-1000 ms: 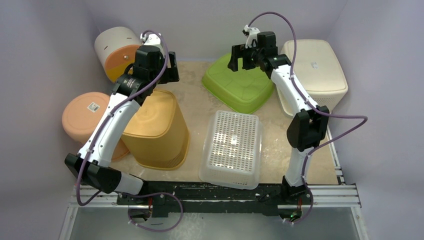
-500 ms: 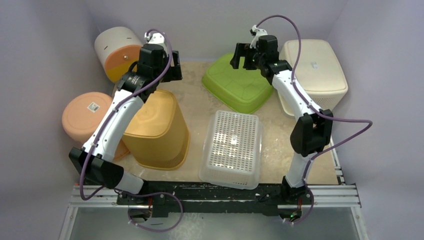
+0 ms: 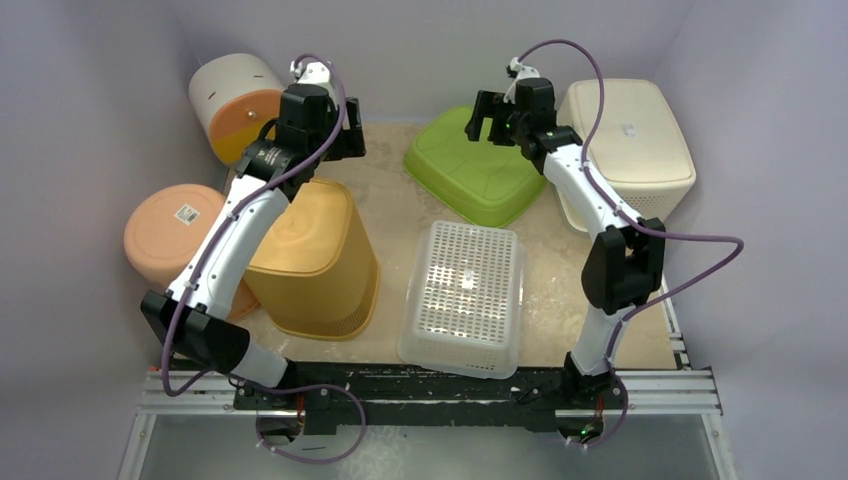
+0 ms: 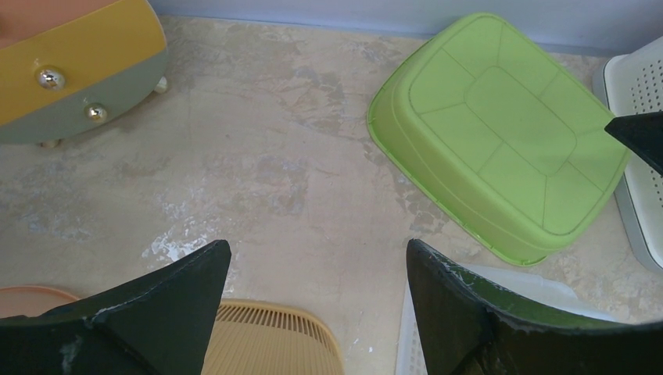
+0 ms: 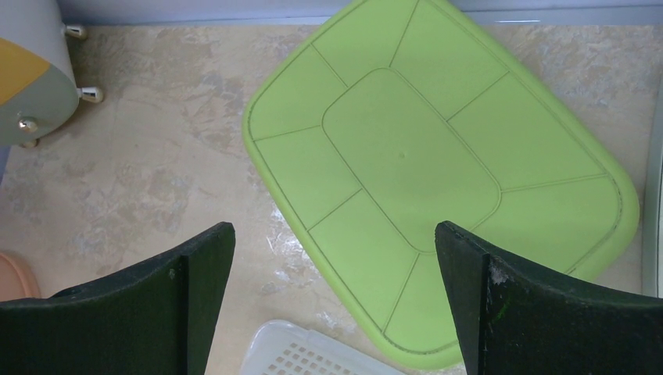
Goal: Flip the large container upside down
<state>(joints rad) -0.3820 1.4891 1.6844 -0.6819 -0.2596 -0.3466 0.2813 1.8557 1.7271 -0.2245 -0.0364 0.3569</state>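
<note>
Beige marbled table [image 3: 400, 215], closed in by pale lilac walls, carries all the bins. The green container [image 3: 478, 172] lies bottom up at the back of the table, its ribbed base facing my cameras and its rim down on the surface. It is free of both my grippers.

My right gripper [image 5: 332, 305] hangs above the green container's near left edge. Its two dark fingers [image 5: 532, 305] stand wide apart with nothing between them, and the green base fills most of the gap in that wrist view. My left gripper [image 4: 313, 305] is well to the left of the green container, over bare table. It is likewise spread wide and holds nothing.

A cream bin [image 3: 625, 140] sits just to the right of the green container, also base up. I cannot tell whether the two touch. A white basket [image 3: 465, 295] lies bottom up just in front of the green container. A yellow basket [image 3: 310, 255] stands inverted to the green container's front left, under my left forearm. An orange tub [image 3: 175, 235] sits farther left again, a label on its upturned base. A round drum [image 3: 235, 100] lies on its side far to the left of the green container, by the back wall.
</note>
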